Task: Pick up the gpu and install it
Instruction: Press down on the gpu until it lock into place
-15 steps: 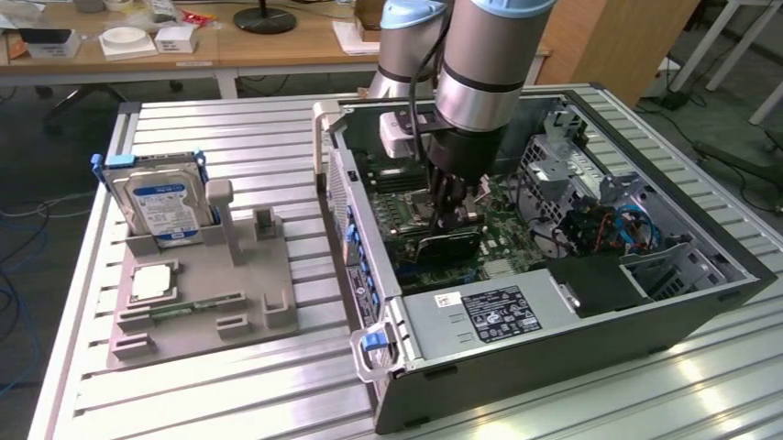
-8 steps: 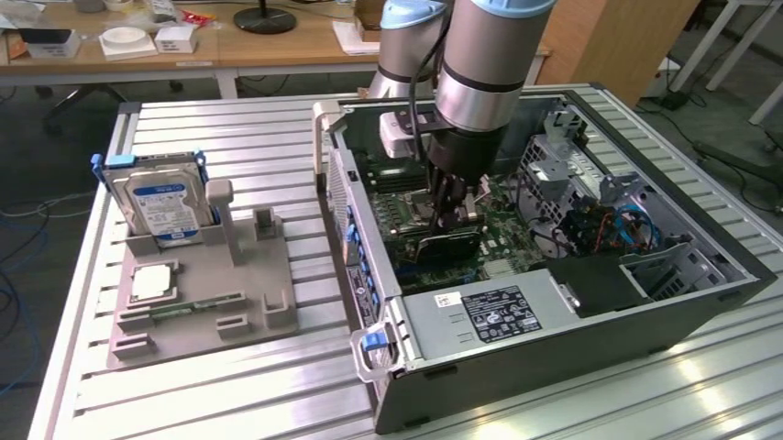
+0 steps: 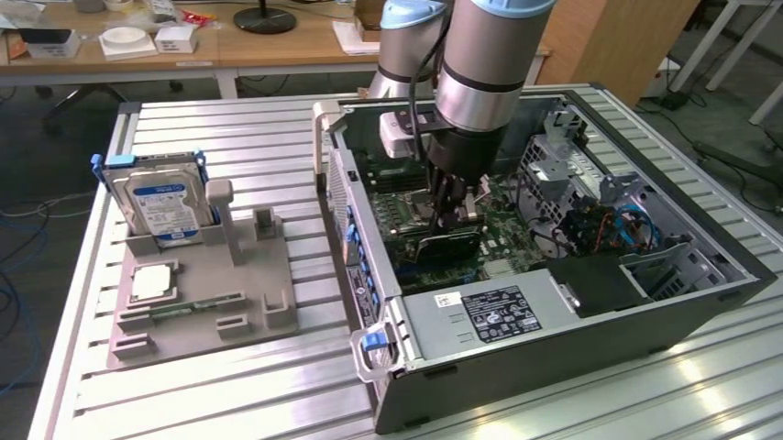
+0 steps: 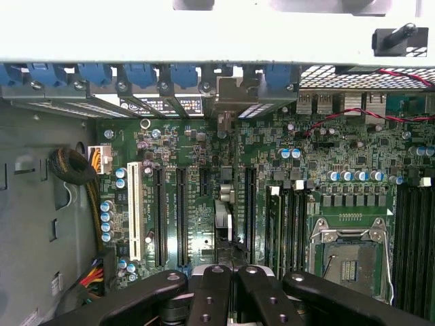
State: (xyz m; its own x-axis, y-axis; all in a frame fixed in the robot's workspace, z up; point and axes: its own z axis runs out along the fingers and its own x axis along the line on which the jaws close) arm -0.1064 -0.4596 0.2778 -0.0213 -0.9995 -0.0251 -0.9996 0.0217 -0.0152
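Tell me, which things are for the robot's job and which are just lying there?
For the job: gpu, next to the shut end effector; motherboard; case.
Just lying about: hard drive, chip, RAM stick, all on the grey holder.

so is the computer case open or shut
Open: the computer case lies with its side panel off, motherboard bare, hand reaching inside.

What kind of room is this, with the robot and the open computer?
Probably a robotics lab or workshop: a robot arm reaches into an open computer case on a metal table, with cluttered wooden desks behind.
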